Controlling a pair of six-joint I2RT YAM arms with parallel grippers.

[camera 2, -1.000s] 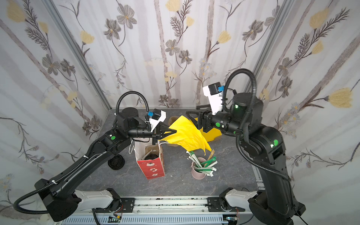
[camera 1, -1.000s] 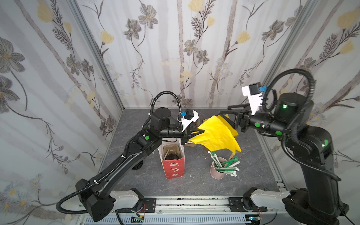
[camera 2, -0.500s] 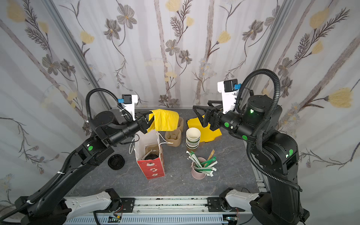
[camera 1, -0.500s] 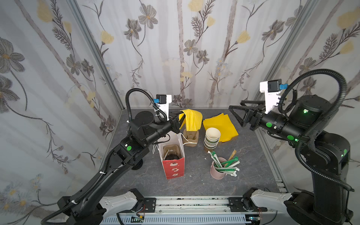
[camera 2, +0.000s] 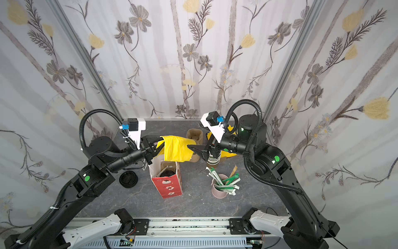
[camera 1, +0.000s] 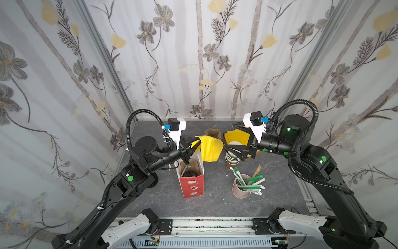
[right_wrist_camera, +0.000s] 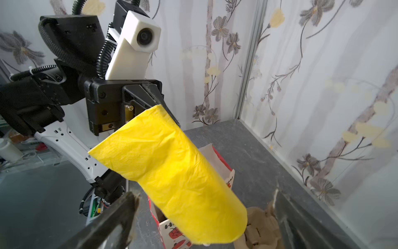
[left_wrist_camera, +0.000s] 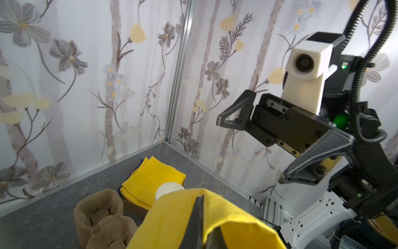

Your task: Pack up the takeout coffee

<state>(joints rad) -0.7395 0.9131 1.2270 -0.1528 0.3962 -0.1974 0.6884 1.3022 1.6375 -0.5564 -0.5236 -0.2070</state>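
The takeout coffee shows only as a black lid (camera 1: 189, 173) (camera 2: 167, 173) down inside the open red paper bag (camera 1: 192, 185) (camera 2: 169, 186) (right_wrist_camera: 176, 232). My left gripper (camera 1: 195, 143) (camera 2: 158, 144) (left_wrist_camera: 202, 207) is shut on a yellow napkin (camera 1: 210, 149) (camera 2: 175, 149) (left_wrist_camera: 172, 220) (right_wrist_camera: 172, 172), which drapes over its fingers just above the bag's mouth. My right gripper (camera 1: 228, 136) (left_wrist_camera: 249, 151) (right_wrist_camera: 204, 195) faces the napkin from the right. It is wide open, holds nothing and hovers over the stack of cups (camera 1: 231, 156) (camera 2: 213, 160).
A pile of yellow napkins (camera 1: 237, 135) (left_wrist_camera: 150, 179) lies at the back right, beside a brown paper cup carrier (camera 1: 213, 133) (camera 2: 195, 134) (left_wrist_camera: 101, 213). A pink cup of wrapped straws (camera 1: 242, 189) (camera 2: 218, 190) stands front right. Black lids (camera 2: 128, 180) lie left of the bag.
A second ago the napkin hung spread between both grippers. Now it hangs folded from the left gripper alone. The right gripper drew back, then came in again with wider jaws.
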